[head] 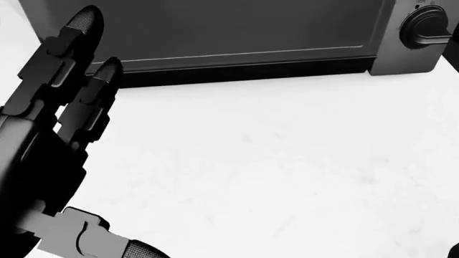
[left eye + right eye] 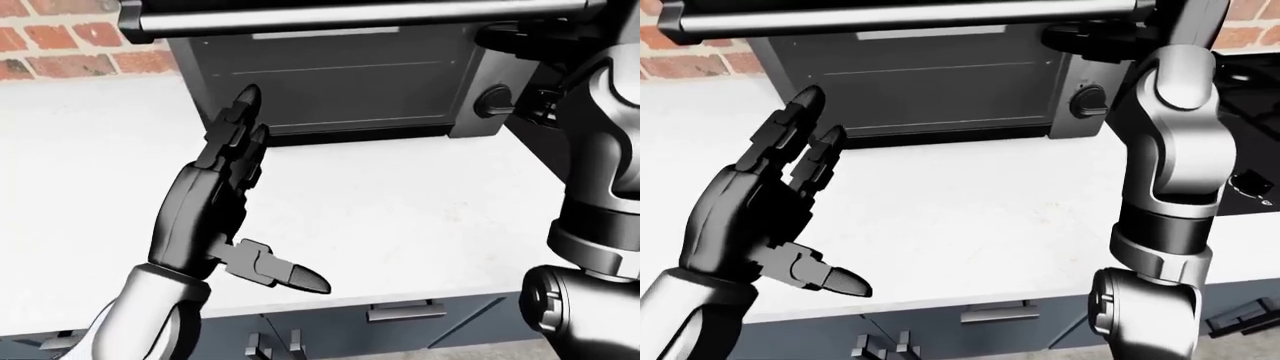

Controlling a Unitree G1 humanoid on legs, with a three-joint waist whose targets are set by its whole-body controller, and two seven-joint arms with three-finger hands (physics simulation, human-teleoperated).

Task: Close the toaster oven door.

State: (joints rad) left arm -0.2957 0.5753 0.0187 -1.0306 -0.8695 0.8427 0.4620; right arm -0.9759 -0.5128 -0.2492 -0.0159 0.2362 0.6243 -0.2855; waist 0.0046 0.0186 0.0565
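Fingers (image 2: 240, 124) of left hand (image 2: 205, 206) spread wide, thumb out sideways, holding nothing, poised over white counter (image 2: 400, 217) just short of toaster oven (image 2: 330, 82). Right hand (image 2: 1095, 37) up at oven's top right beside door handle bar (image 2: 900, 16); fingers dark and bunched, cannot tell whether gripping bar or merely pressing. Door (image 2: 920, 82) appears raised, open; closing left to do. Upper oven cut off at top edge; control knob (image 2: 494, 101) visible, door hinge line murky.
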